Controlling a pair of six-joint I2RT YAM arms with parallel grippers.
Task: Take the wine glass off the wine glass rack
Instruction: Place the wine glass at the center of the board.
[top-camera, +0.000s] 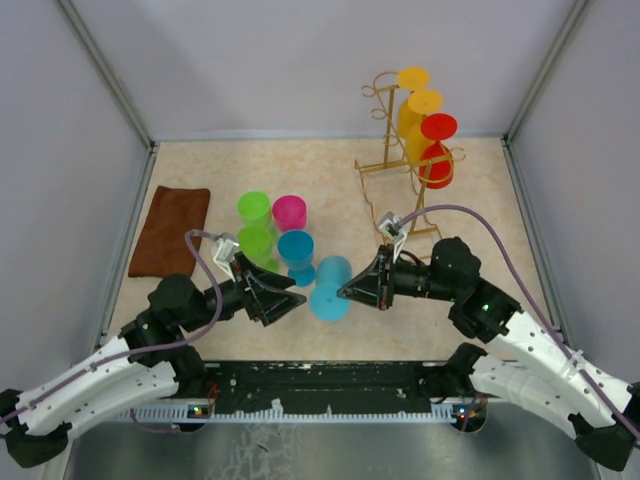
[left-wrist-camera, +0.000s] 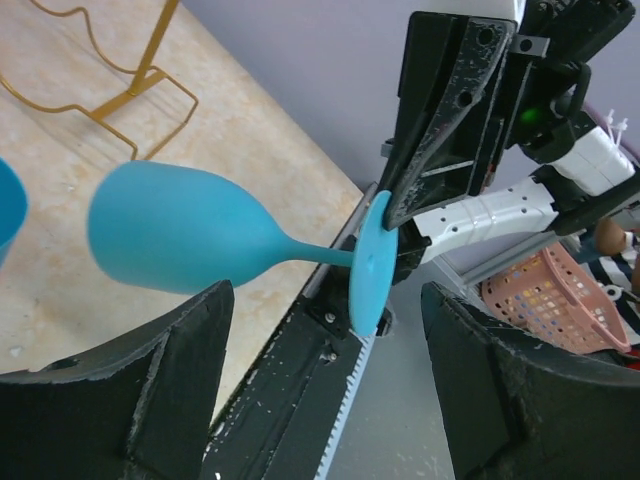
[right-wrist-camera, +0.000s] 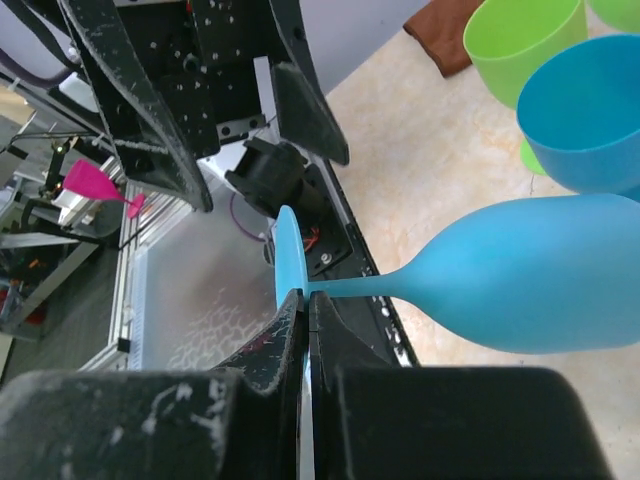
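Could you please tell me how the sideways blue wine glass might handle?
The wine glass looks matte and opaque, so probably light plastic, not fragile. Pinched at its foot by the right end effector, it might pivot. Laid down, the round bowl would likely roll.

We find bare counter (top-camera: 330, 180) across the upper middle. Standing green, pink and blue plastic cups (top-camera: 295, 245) crowd the centre; the golden wire wine glass rack (top-camera: 387, 140) blocks the upper right. A sideways turquoise plastic wine glass (top-camera: 330, 286) fills the gap between left gripper (top-camera: 297, 298) and right gripper (top-camera: 344, 291).
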